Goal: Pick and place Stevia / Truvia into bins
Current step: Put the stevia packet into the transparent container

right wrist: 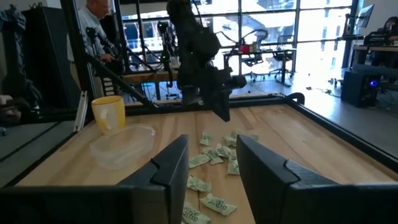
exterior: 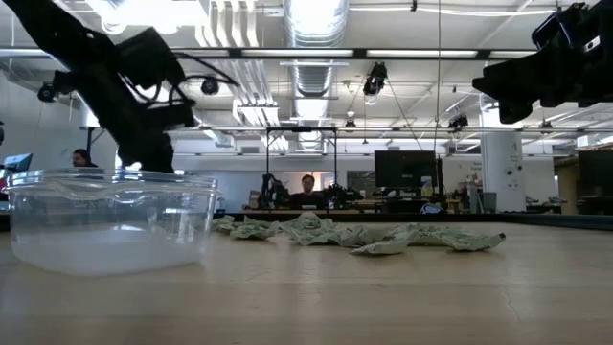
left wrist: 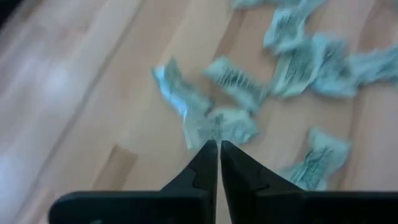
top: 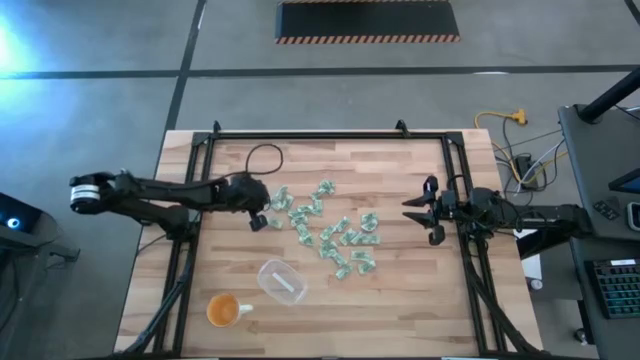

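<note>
My left gripper (top: 257, 222) hangs at centre-left of the high view, jaws together on nothing, beside the packets (top: 330, 232) strewn mid-frame. My right gripper (top: 412, 213) waits centre-right, jaws apart. Picking comes next: open, descend, pinch one, carry it to the bin (top: 282, 281) at lower centre.

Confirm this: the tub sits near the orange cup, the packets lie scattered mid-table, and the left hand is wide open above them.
Not quite. The left hand is shut, not wide open; the left wrist view shows its fingers pressed together just above the packets. The rest holds: in the high view the tub sits near the orange cup, and the packets lie scattered mid-table.
</note>
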`<state>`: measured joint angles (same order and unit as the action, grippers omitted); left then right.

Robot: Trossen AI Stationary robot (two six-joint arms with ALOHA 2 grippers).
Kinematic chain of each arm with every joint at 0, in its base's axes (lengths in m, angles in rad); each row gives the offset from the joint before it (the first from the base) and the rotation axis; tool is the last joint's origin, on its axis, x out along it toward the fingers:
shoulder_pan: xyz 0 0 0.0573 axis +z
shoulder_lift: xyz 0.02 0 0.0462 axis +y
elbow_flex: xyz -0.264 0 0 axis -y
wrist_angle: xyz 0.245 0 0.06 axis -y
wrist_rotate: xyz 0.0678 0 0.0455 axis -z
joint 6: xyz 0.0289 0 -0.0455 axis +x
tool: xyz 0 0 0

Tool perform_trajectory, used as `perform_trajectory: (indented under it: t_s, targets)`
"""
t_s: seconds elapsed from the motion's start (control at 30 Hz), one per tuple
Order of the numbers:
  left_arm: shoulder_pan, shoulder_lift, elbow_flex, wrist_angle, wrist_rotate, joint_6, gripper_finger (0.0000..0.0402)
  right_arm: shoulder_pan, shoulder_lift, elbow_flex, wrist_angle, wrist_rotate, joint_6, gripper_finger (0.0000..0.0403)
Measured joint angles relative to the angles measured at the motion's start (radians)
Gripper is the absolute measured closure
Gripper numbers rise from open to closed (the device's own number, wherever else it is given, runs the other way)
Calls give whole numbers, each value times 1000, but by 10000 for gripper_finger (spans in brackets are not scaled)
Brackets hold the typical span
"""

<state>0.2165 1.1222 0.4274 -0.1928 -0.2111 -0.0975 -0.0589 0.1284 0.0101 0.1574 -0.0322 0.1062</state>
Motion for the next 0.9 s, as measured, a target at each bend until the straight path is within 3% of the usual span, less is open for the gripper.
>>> perform_trajectory:
  t_s: [0.47,0.9]
  targets:
    - [49,76,5,100,-3,-33,190,0,1,0,-2,-2,-1,279]
    - [126,196,19,112,54,-132,176,0,11,0,-4,-2,-1,282]
